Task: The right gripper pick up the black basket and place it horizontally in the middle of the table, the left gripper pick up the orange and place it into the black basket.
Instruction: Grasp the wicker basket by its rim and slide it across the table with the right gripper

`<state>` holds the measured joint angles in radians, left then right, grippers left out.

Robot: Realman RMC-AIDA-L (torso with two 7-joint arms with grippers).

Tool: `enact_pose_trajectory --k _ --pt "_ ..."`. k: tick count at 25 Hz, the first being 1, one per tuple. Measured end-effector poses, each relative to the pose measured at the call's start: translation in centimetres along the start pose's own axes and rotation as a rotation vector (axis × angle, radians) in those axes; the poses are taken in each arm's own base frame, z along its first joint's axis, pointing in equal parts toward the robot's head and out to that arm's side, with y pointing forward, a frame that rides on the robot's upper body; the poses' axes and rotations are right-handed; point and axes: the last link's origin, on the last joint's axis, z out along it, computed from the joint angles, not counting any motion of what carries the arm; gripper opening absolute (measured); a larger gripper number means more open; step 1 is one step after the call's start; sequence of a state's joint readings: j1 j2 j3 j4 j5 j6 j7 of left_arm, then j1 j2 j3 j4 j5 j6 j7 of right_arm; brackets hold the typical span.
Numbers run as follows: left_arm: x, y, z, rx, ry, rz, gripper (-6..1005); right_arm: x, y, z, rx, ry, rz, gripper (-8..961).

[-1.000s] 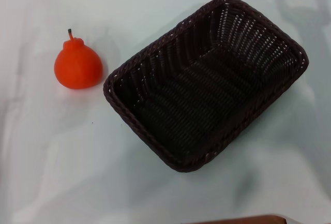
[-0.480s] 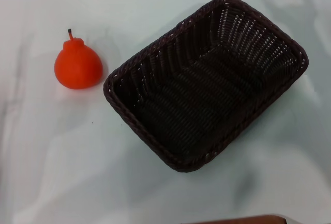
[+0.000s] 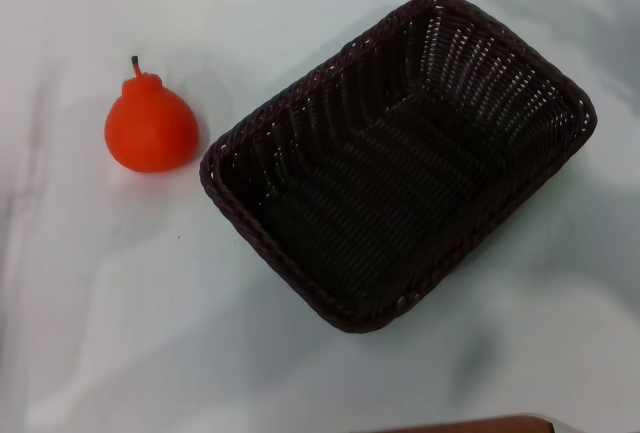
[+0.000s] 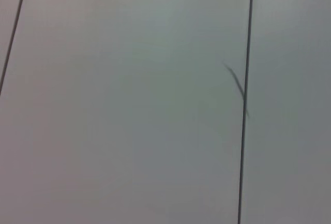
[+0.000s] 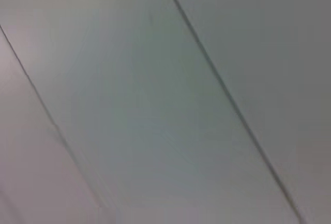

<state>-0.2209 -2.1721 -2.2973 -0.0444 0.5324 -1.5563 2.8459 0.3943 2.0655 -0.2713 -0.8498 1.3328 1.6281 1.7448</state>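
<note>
Head view: black basket (image 3: 398,161) sits angled on the white desk (image 3: 120,303), empty, w/ the orange (image 3: 150,128) upright just beside its left corner, not touching. Neither gripper's visible, but both are empty and the right one's open; whether the left is open can't be told; both wrist views show only pale panels w/ dark seams.

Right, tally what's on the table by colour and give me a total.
Orange: 1, the orange
Black: 1, the black basket, empty
Total: 2, both on the table; no gripper in view.

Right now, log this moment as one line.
black basket: empty, angled on table | orange: upright, left of basket, apart | left tool, right tool: not in view
</note>
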Motion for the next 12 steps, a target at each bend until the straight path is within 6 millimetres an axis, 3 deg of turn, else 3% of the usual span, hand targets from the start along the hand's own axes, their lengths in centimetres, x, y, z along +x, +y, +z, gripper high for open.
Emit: enact_pose_trajectory --k 6,12 --pt "0.0 0.1 0.0 -0.003 0.000 -0.001 858 4.4 -1.2 1.6 -0.085 -0.417 0.036 872" --pt "-0.1 0.0 0.0 0.000 -0.005 -0.002 857 5.8 -2.9 5.7 -0.213 -0.796 0.018 913"
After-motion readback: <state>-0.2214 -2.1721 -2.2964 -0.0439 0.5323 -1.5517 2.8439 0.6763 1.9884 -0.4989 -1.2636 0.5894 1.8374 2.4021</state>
